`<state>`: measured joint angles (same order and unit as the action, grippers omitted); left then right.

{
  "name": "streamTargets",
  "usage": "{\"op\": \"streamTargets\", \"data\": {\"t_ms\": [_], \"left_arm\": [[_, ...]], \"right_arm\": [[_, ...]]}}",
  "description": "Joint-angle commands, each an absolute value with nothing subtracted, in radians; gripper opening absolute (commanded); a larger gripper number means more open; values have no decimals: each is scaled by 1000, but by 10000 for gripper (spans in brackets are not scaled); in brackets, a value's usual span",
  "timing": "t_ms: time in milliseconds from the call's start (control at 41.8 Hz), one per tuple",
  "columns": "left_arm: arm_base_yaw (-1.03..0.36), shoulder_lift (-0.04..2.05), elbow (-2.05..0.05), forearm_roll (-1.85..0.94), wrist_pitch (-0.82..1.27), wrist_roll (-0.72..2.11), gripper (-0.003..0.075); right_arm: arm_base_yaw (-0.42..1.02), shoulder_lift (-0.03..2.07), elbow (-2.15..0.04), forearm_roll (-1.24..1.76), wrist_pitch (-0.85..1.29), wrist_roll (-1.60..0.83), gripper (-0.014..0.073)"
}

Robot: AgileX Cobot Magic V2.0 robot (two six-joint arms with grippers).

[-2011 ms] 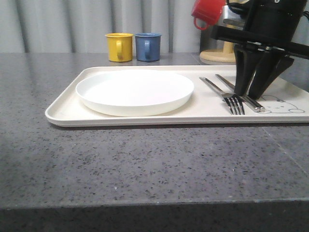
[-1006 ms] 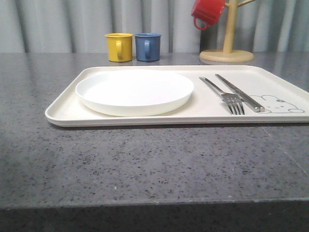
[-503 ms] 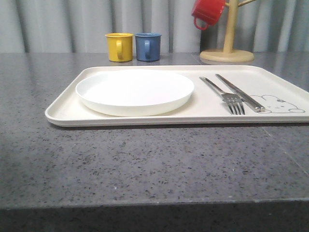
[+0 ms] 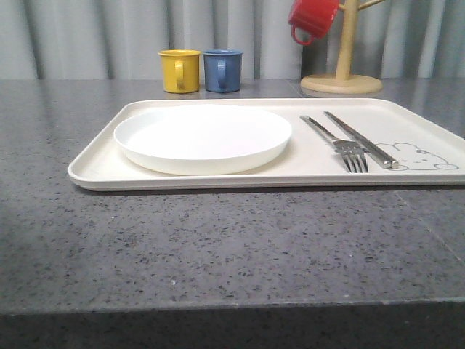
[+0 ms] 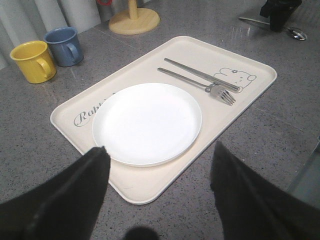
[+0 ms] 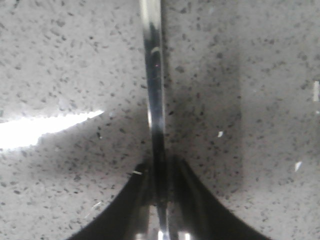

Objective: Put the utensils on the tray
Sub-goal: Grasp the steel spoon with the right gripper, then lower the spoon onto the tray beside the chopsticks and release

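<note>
- Right gripper (image 6: 161, 220): fingers (image 6: 192, 200) closed down on the slim handle of the spoon (image 6: 152, 75), which lies on the grey tabletop (image 4: 218, 247) off the far right of the tray (image 4: 94, 171); bowl end of the spoon seen in the left wrist view beside the dark right arm
- Left gripper (image 5: 157, 170): fingers spread wide, holding nothing, hovering over the near edge of the tray
- Fork (image 4: 341, 142) and knife (image 4: 360, 138) lie side by side on the tray, right of the white plate (image 4: 203, 138), knife just touching the rabbit drawing
- Risk (judgement): thin, shiny handle pinched near one end; it could swivel or slip on the lift, or the fingers could scrape the tabletop; a drop could knock the fork and knife askew
- Count: 1 fork, 1 knife, 1 spoon; 1 tray; 1 plate; 3 mugs (yellow (image 4: 179, 70), blue (image 4: 222, 70), red (image 4: 312, 19) on the wooden mug tree (image 4: 343, 81))
</note>
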<state>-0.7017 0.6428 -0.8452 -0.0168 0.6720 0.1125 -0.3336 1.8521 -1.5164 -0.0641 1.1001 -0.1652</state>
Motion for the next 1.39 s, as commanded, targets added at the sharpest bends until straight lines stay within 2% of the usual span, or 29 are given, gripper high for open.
{"op": "streamTargets", "data": {"t_ms": [0,72,287,527,646,814,1221,1269,1365], "left_arm": [[-709,642,-869,-26,592,100,428],[-709,642,-869,-26,592,100,428],[-709,642,-869,-26,592,100,428],[-709,642,-869,-26,592,100,428],[-709,642,-869,-26,592,100,428],[-709,642,-869,-26,592,100,428],[-709,642,-869,-26,592,100,428],[-709,642,-869,-26,592,100,428],[-709,642,-869,-26,592,100,428]], "right_arm": [[-341,1818,-1540,-71,1094,-177,25],[-341,1813,-1540,-70,1106,-177,-5],[-298,1726,-1540,118,1156,-177,-2],[-84,1663,-1538,238,1340,-111,-2],[10,1674,-1538,238,1297,16,-2],[93,1709,-1538,238,1220,60,-2],[119,1780,-1538,180,1099,115,0],[119,1780,-1538,178,1090,115,13],[119,1780,-1538,177,1089,120,101]]}}
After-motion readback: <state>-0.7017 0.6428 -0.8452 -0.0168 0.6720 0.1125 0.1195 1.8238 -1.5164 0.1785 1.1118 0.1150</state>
